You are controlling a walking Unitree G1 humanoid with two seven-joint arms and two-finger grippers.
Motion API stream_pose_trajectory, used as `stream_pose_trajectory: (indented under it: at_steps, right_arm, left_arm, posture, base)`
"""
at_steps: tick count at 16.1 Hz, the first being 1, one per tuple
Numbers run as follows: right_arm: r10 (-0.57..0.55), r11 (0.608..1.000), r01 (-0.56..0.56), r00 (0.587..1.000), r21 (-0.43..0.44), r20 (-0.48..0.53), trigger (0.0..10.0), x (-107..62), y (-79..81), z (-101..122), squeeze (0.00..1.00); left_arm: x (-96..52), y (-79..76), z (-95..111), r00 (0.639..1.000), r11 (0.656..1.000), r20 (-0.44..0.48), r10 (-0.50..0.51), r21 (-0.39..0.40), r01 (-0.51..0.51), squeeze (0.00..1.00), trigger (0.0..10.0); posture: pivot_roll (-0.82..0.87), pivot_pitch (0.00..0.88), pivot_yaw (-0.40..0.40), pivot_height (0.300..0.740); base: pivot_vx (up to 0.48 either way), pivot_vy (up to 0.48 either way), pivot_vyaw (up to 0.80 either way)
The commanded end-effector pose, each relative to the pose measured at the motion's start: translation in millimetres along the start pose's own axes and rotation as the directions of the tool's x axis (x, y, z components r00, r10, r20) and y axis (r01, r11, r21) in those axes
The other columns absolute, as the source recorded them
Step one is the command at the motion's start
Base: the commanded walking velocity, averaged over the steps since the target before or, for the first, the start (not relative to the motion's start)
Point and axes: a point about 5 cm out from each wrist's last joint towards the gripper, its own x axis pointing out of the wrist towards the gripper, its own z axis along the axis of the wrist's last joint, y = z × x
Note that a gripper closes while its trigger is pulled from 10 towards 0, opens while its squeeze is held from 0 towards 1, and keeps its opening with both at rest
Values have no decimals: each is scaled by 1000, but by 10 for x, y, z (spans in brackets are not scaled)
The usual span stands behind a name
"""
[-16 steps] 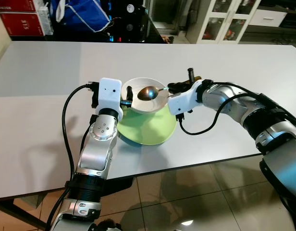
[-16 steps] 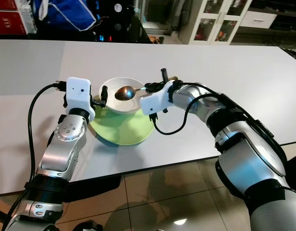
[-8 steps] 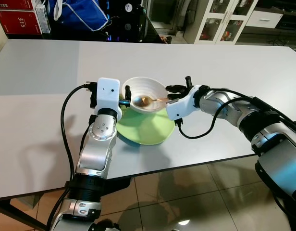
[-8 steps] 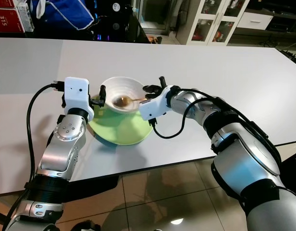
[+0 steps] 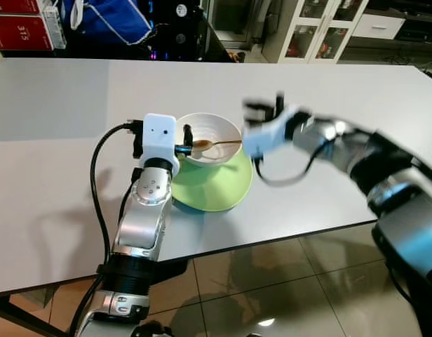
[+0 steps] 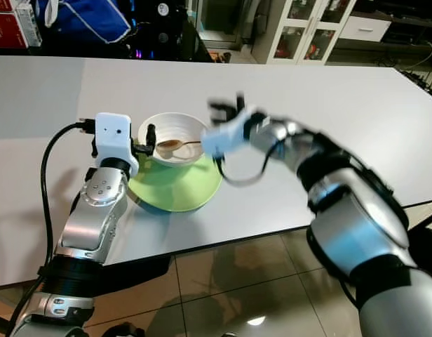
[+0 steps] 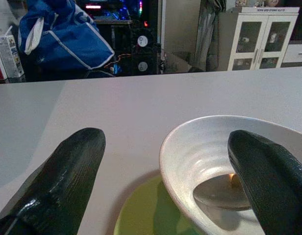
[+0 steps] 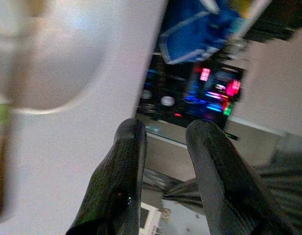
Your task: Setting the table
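White bowl [image 5: 213,137] sits on the green plate [image 5: 214,184], both on the grey counter [image 5: 76,140] near its front edge. Spoon [image 5: 214,144] lies in the bowl, head down at the bottom, handle resting on the rim on the right-arm side. Your left gripper [image 7: 165,186] is spread wide: one finger [image 7: 60,181] is outside the bowl over the counter, the other finger [image 7: 268,171] is over the bowl's inside, and the near rim is between them; contact not visible, so nothing gripped as far as you can see. Right gripper [image 5: 261,109] is motion-blurred, above the counter just beside the bowl, apart from the spoon handle. Its fingers [image 8: 121,171] show a narrow gap and hold nothing. Blue bag [image 7: 62,41] and white cabinet [image 7: 259,34] are behind the counter.
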Motion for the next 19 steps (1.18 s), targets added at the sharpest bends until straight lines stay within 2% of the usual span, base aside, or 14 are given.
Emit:
stream_pose_trajectory:
  at_steps: [1, 2, 3, 4, 5, 6, 7, 8, 9, 10, 12, 16, 18, 19]
  right_arm:
    - [-135, 983, 139, 990, 118, -36, 10000, -36, -250, -84, 0]
    - [-195, 958, 203, 979, 202, -59, 10000, -45, -340, -107, 0]
    - [-320, 837, 351, 936, 419, -146, 10000, -79, -494, -187, 0]
    - [-388, 655, 451, 889, 606, -243, 10000, -119, -532, -272, 0]
    - [-394, 546, 471, 874, 693, -283, 10000, -126, -500, -296, 0]
    - [-399, 287, 493, 841, 821, -366, 10000, -141, -388, -327, 0]
    - [-390, 117, 491, 822, 863, -415, 10000, -144, -280, -325, 0]
    - [-378, -3, 491, 806, 871, -456, 10000, -142, -154, -296, 0]
    - [-347, -64, 476, 813, 877, -467, 10000, -123, 45, -212, 0]
    - [-336, -82, 474, 815, 877, -472, 10000, -123, 143, -168, 0]
    - [-280, -233, 435, 827, 870, -488, 10000, -180, 476, -56, 0]
    - [-303, -275, 422, 815, 864, -495, 10000, -389, 582, -90, 0]
    - [-304, -234, 427, 822, 874, -483, 10000, -526, 682, -90, 0]
    - [-275, -191, 435, 837, 880, -474, 10000, -680, 864, -107, 0]
  left_arm:
    - [0, -34, 33, 1000, 1000, 13, 0, -4, 0, 0, 10000]
    - [1, -35, 34, 1000, 1000, 13, 0, -5, 0, 0, 10000]
    - [2, -32, 34, 1000, 1000, 12, -1, -7, 1, 0, 10000]
    - [2, -33, 35, 1000, 1000, 11, -4, -7, 4, 0, 10000]
    - [2, -31, 33, 1000, 1000, 10, -7, -8, 7, 0, 10000]
    - [5, -27, 30, 1000, 1000, 7, -14, -12, 14, 0, 10000]
    - [8, -21, 30, 1000, 1000, 6, -19, -15, 19, 0, 10000]
    - [9, -11, 37, 1000, 1000, 9, -19, -17, 19, 0, 10000]
    - [5, 10, 62, 1000, 1000, 21, -19, -22, 20, 0, 10000]
    - [-2, 25, 84, 999, 999, 30, -21, -26, 21, 0, 10000]
    - [-65, 216, 234, 996, 999, 91, 14, -40, -10, 0, 10000]
    - [-221, 459, 371, 987, 998, 149, 51, -34, -47, 0, 10000]
    - [-326, 552, 306, 989, 998, 132, 64, -21, -62, 0, 10000]
    - [-417, 604, 148, 994, 997, 75, 74, -35, -72, 0, 10000]
  posture:
    - [80, 0, -135, 740]
    - [80, 0, -135, 740]
    - [82, 0, -129, 740]
    - [82, 0, -129, 740]
    - [84, 0, -117, 740]
    - [84, 0, -115, 740]
    - [87, 0, -109, 740]
    - [88, 0, -104, 740]
    - [95, 0, -94, 740]
    - [95, 0, -94, 740]
    - [116, 0, -85, 740]
    - [144, 0, -91, 740]
    - [155, 0, -95, 740]
    - [162, 0, -94, 740]
  base:
    - [0, 0, 0]
    - [0, 0, 0]
    - [0, 0, 0]
    - [0, 0, 0]
    - [0, 0, 0]
    - [0, 0, 0]
    - [0, 0, 0]
    - [0, 0, 0]
    - [0, 0, 0]
    - [0, 0, 0]
    - [0, 0, 0]
    - [0, 0, 0]
    - [0, 0, 0]
    - [0, 0, 0]
